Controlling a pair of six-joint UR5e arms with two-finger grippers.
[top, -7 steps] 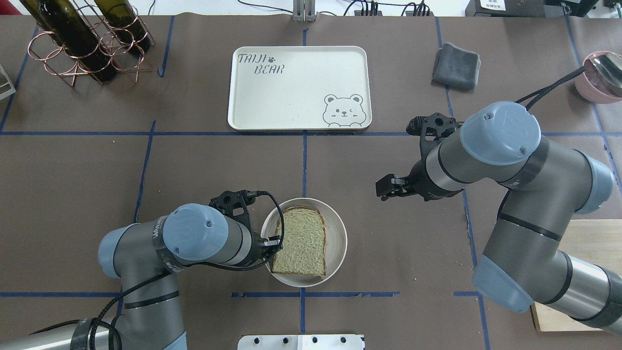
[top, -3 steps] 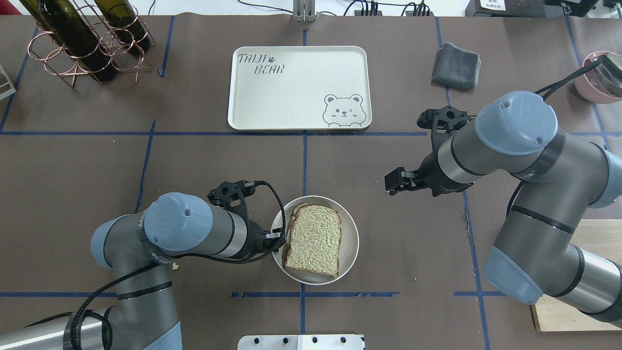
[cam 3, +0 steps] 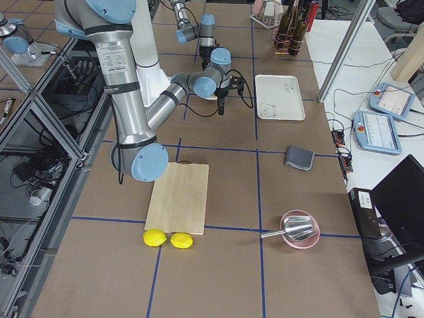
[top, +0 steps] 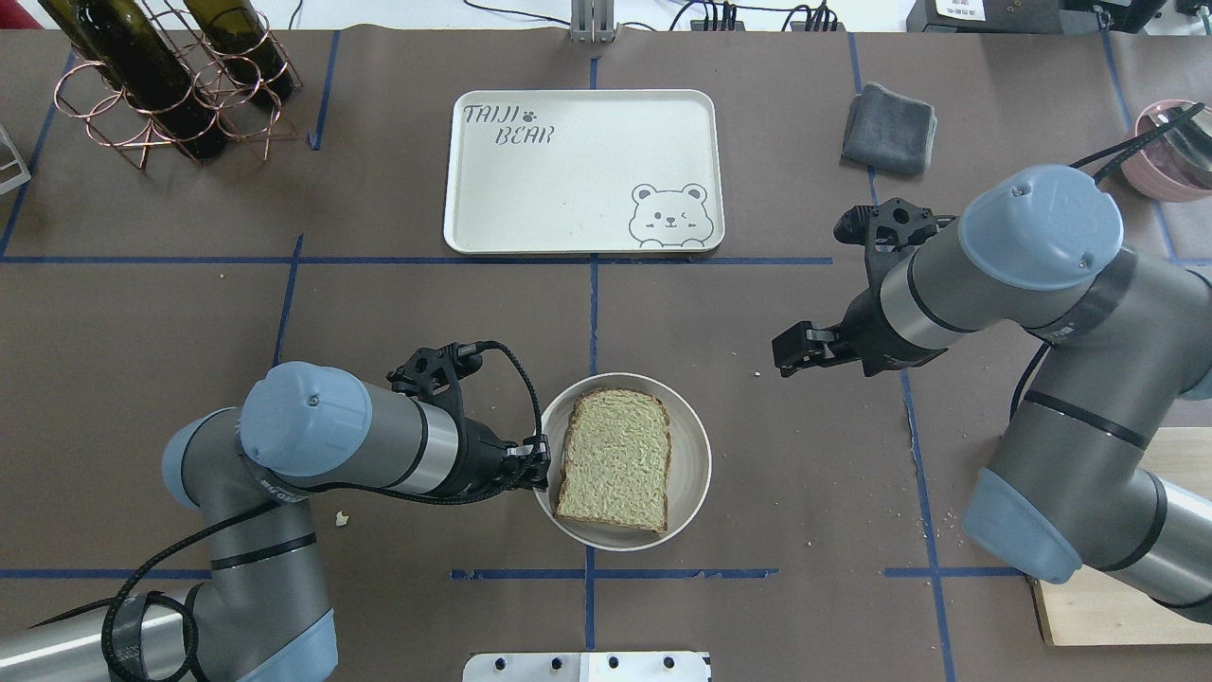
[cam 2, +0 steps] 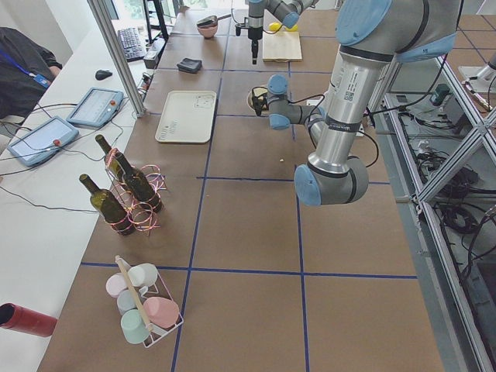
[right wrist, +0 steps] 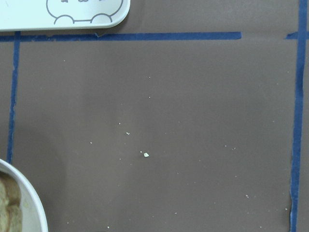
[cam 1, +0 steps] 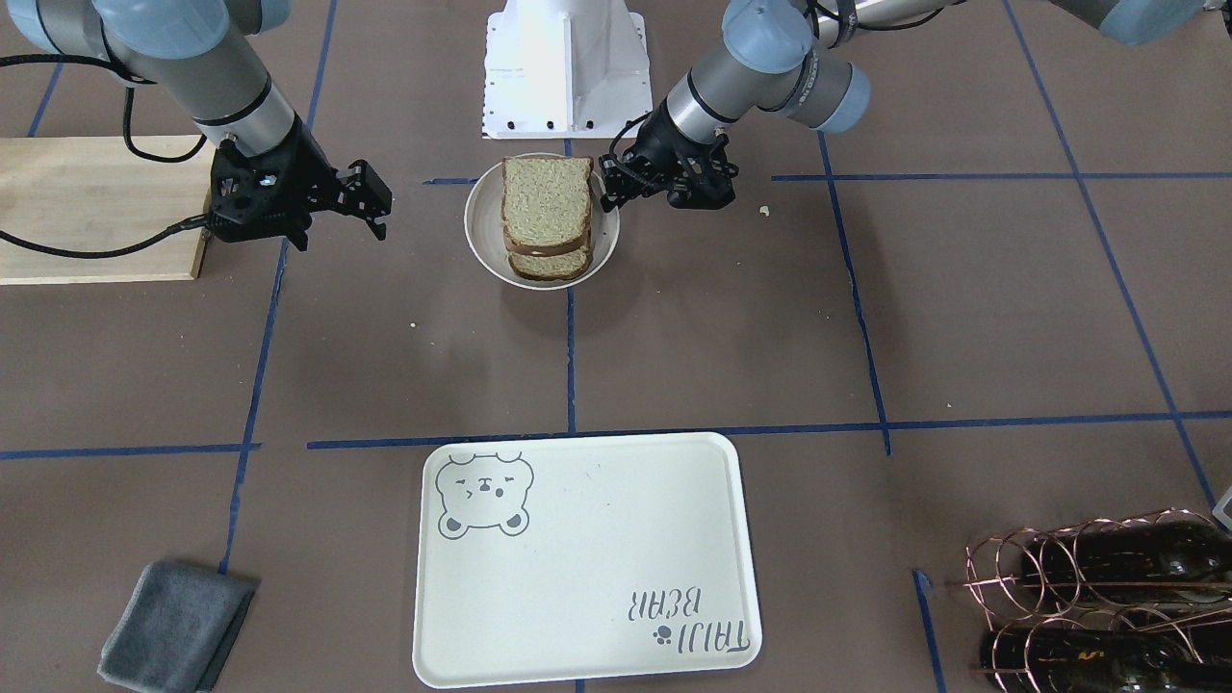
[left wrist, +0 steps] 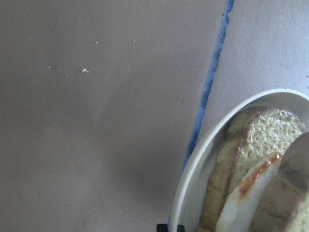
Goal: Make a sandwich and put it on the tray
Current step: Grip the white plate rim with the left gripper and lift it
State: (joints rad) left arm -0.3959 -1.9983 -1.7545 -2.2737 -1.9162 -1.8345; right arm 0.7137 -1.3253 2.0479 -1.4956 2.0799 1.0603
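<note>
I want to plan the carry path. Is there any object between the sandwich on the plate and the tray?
Nothing visible does. Between the sandwich on its plate and the tray lies only bare table with blue tape lines. The right gripper is off to one side of that path.

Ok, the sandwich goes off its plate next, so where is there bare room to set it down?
The tray is bare all over. So is the table between tray and plate, and the patch between the plate and the right hand. It is tight on the plate's left, where the left hand sits at the rim.
</note>
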